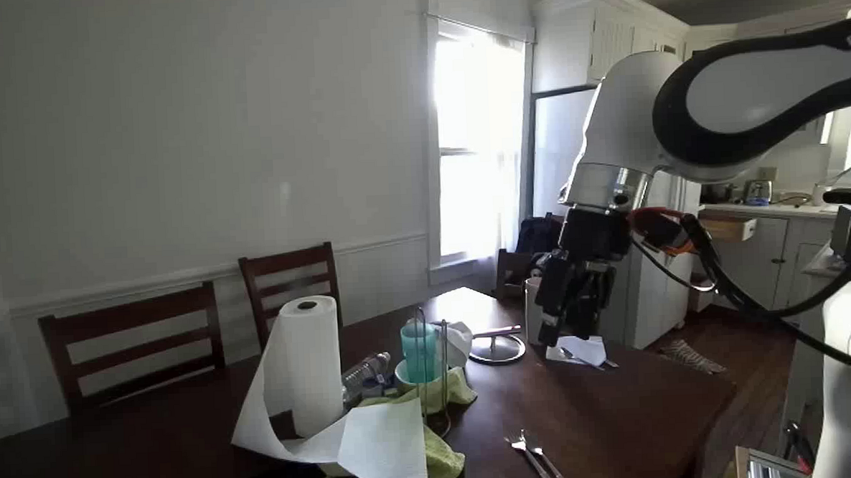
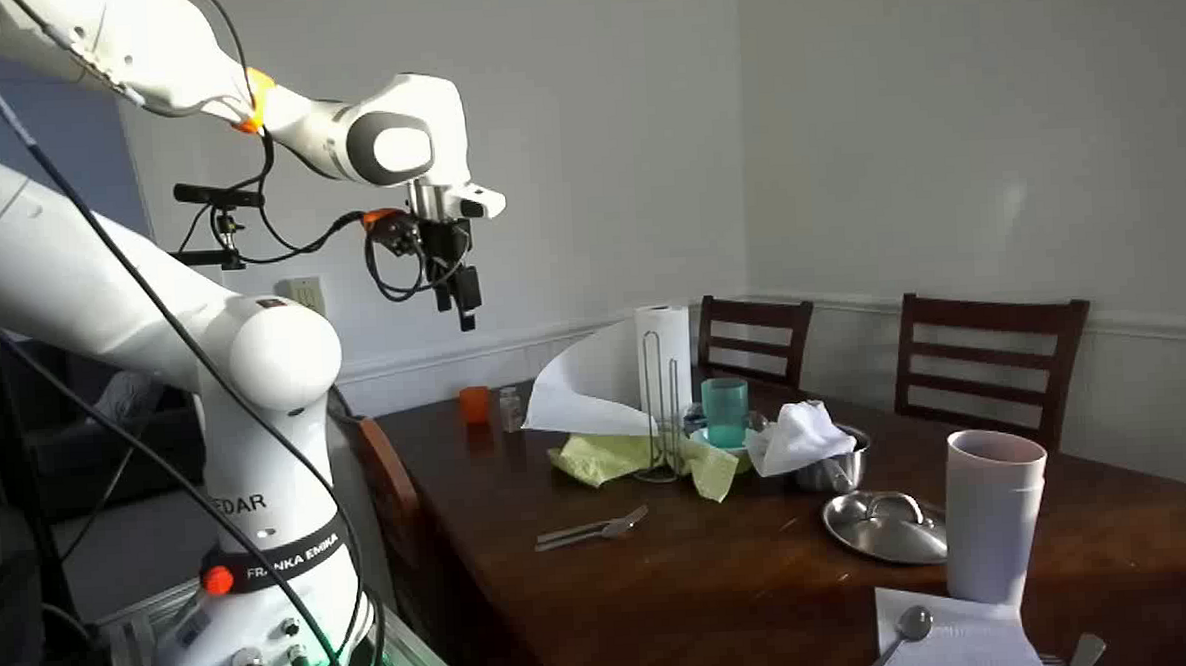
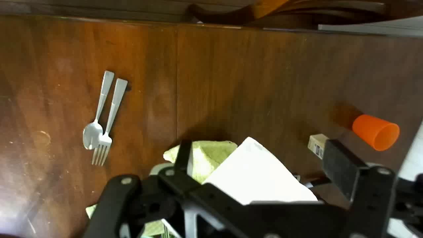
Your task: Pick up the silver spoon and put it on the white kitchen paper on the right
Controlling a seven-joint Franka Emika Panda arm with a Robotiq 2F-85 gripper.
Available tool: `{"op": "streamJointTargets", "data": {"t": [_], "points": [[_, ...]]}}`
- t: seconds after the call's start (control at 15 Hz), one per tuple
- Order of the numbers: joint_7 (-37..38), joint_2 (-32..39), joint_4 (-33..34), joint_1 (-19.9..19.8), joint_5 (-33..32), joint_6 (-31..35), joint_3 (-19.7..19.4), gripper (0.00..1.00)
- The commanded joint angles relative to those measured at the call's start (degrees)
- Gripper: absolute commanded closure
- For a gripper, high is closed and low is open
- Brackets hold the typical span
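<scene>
Spoon (image 3: 94, 130) lies beside fork (image 3: 112, 115) on table (image 3: 211, 82), the empty gripper (image 3: 258, 148) spread wide above.

In an exterior view, the gripper (image 1: 565, 335) obscures part of the white cup (image 1: 534, 320). In an exterior view, the lower picture edge truncates the silver spoon (image 2: 912, 626) and white paper (image 2: 952, 650) in front of the cup, plus a utensil (image 2: 1086, 652) to the cup's right; utensil type: not determinable.

There's the silver spoon (image 3: 100, 105), lying left in the wrist view, bowl down-frame; white kitchen paper (image 2: 967, 649), lower right in an exterior view!
</scene>
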Motion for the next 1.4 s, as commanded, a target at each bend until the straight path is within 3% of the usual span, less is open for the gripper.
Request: {"op": "streamJointTargets", "data": {"t": [0.0,0.53,1.07,1.33], "points": [[-0.41,0.14,-0.56,-0.63,0.44,-0.43,0.51,0.00],[-0.39,0.89,-1.27,-0.62,0.42,-0.42,0.50,0.00],[7.62,17.59,-0.08,-11.16,-5.86,16.65,3.77,0.00],[14.87,25.66,0.79,-17.00,-14.41,15.96,4.88,0.00]]}}
